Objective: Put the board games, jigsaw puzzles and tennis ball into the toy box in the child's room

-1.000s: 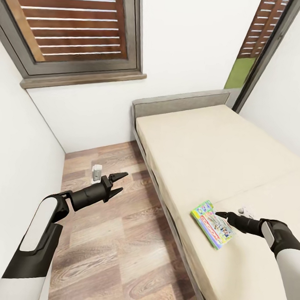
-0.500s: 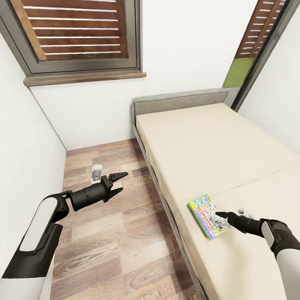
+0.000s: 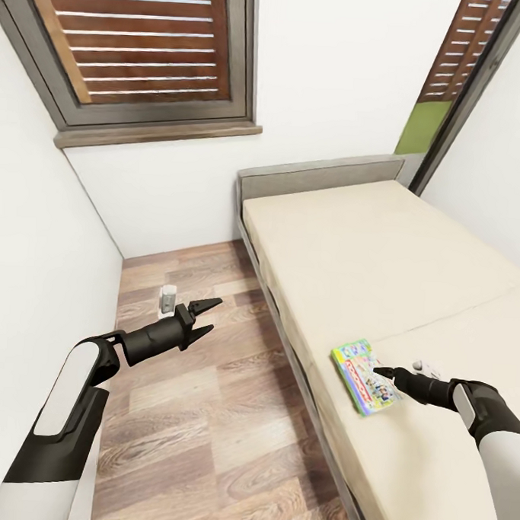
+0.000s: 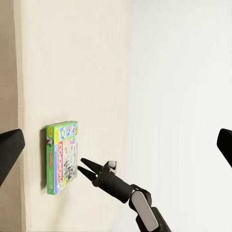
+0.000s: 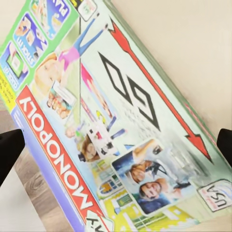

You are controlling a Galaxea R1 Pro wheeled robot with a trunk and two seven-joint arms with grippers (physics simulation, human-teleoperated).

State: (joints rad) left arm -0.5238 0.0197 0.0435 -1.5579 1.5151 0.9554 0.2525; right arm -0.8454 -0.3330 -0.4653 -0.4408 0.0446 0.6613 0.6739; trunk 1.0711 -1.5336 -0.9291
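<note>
Monopoly box (image 3: pixel 364 376) lies flat near the bed (image 3: pixel 382 259) edge, nearer the right claw (image 3: pixel 378 371) than a second ago; fingers spread, nothing gripped. Left claw (image 3: pixel 209 317) open over floor (image 3: pixel 206 410). Pickup pending.

Monopoly box (image 3: pixel 364 375) lies on the bed (image 3: pixel 412 268), near its floor-side edge.
</note>
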